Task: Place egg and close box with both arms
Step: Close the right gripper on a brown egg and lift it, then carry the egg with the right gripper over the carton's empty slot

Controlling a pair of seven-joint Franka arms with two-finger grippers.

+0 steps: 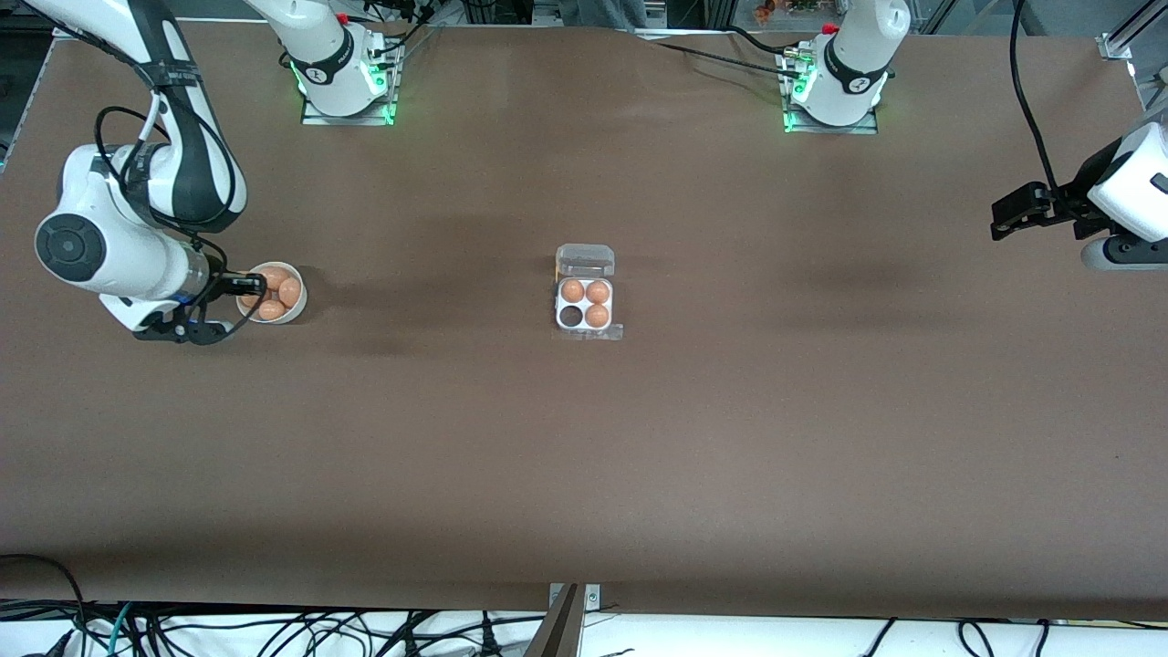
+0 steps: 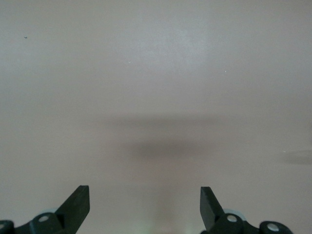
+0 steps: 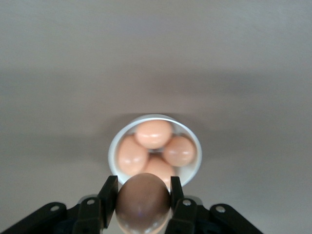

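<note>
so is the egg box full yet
Not full: the box holds three eggs, and one cell nearer the camera is empty. Its lid lies open.

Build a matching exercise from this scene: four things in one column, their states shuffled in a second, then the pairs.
1. box
2. bowl
3. right gripper
4. left gripper

A. open over bare table
B. shut on an egg
C. lid open, three eggs, one empty cell
D. holds loose eggs, at the right arm's end

Pairs: 1-C, 2-D, 3-B, 4-A

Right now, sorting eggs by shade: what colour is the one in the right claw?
Dark brown egg; right wrist view.
</note>
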